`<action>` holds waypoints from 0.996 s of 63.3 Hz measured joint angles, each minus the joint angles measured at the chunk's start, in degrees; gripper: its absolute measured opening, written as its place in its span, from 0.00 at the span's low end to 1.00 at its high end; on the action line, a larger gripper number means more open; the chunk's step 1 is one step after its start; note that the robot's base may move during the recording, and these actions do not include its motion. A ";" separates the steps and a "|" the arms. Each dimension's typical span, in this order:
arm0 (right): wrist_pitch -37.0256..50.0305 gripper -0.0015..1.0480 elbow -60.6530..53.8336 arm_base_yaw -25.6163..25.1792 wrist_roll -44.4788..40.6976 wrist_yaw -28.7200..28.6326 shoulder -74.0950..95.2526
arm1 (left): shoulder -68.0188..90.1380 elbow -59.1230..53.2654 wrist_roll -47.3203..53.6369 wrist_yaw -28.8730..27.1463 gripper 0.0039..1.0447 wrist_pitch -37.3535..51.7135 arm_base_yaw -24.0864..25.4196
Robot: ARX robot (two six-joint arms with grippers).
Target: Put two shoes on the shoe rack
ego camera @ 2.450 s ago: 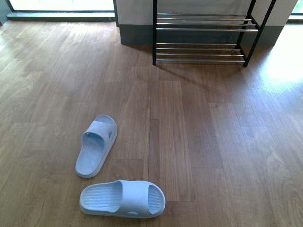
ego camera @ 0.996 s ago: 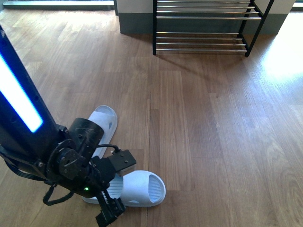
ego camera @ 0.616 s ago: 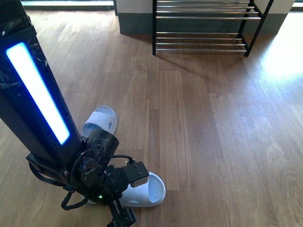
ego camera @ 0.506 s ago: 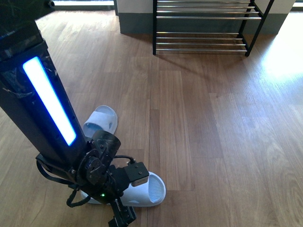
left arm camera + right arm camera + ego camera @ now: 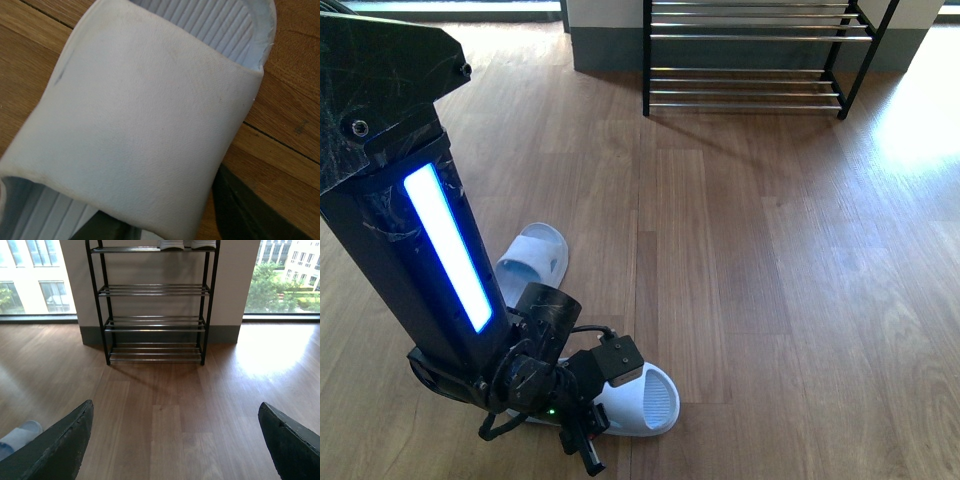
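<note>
The two shoes here are white slide slippers on the wooden floor. The near slipper (image 5: pixel 655 398) lies crosswise at the front, and my left gripper (image 5: pixel 588 428) is closing on its near side edge. Its strap (image 5: pixel 145 125) fills the left wrist view, with a dark finger (image 5: pixel 250 215) beside its edge. The other slipper (image 5: pixel 533 257) lies just behind, partly hidden by my left arm, and also shows as slipper (image 5: pixel 17 437). The black shoe rack (image 5: pixel 750 60) stands against the far wall. My right gripper (image 5: pixel 175 407) is open and faces the shoe rack (image 5: pixel 155 305) from a distance.
My left arm with its blue light strip (image 5: pixel 445 250) covers the left foreground. Wooden floor (image 5: pixel 770 280) stretches from the slippers to the rack. White-soled footwear (image 5: pixel 187 244) sits on the rack's top tier. Windows flank the wall (image 5: pixel 40 280) behind the rack.
My left arm came into view from the left, dropped onto the near slipper and began closing on it. The slipper has shifted slightly to the right.
</note>
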 joint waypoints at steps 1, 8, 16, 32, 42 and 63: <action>0.00 0.91 0.00 0.00 0.00 0.00 0.00 | 0.00 0.00 -0.20 -0.02 0.13 0.00 0.11; 0.00 0.91 0.00 0.00 0.00 0.00 0.00 | -0.09 -0.39 -1.81 -0.28 0.02 0.46 0.92; 0.00 0.91 0.00 0.00 0.00 0.02 0.00 | -1.07 -1.60 -3.96 -2.49 0.02 2.43 2.19; 0.00 0.91 0.00 0.00 0.00 0.00 0.00 | -15.82 -8.61 -18.56 -16.02 0.02 8.39 10.69; 0.00 0.91 0.00 0.00 0.00 0.00 0.00 | -32.72 -18.25 -21.42 -26.29 0.02 16.90 16.06; 0.00 0.91 0.00 0.00 0.00 0.02 0.00 | -65.64 -40.85 -28.04 -37.90 0.02 22.10 21.20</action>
